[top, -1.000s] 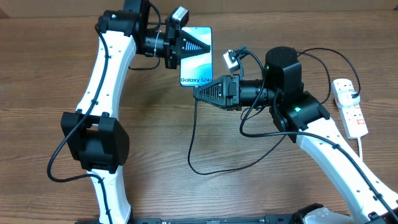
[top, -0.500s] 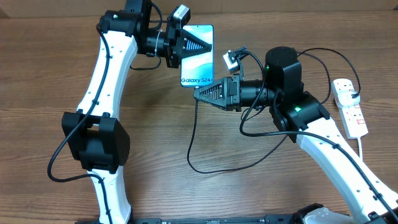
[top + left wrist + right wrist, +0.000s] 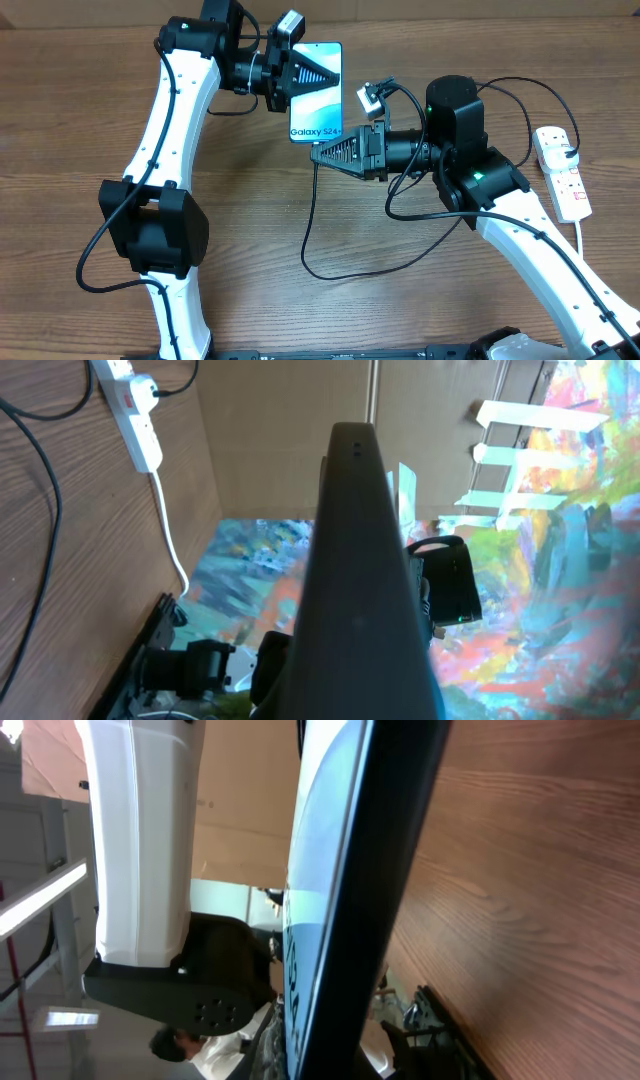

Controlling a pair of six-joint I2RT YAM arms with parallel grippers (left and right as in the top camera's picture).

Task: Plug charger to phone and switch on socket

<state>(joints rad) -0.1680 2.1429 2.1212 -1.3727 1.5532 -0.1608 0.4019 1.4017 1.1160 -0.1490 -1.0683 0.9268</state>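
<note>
Left hand (image 3: 325,75): clenched on the phone (image 3: 320,108). It grips across the end that carries no lettering. The rest of the phone runs out sideways from the fingertips, with the light blue screen facing the overhead camera. The "Galaxy S24" end is the free end, farthest from this hand.

Right hand (image 3: 322,151): clenched, tips together. We note the charger (image 3: 309,210) leaving the fingertips, so we record it as grasped by its end. The connector tip is hidden between the fingers and we cannot see it. From the fingertips the thin black cable drops to the desk (image 3: 80,120), then loops back under this hand's arm.

The lettered end of the phone sits just beside the right hand's fingertips. We cannot tell whether the two touch. In the right wrist view the phone's black edge fills the frame directly ahead of the fingers.

The socket (image 3: 562,172) lies on the desk well behind the right hand, past its arm. A white cord (image 3: 583,235) trails from the socket. The red switches are too small for us to read their position.
</note>
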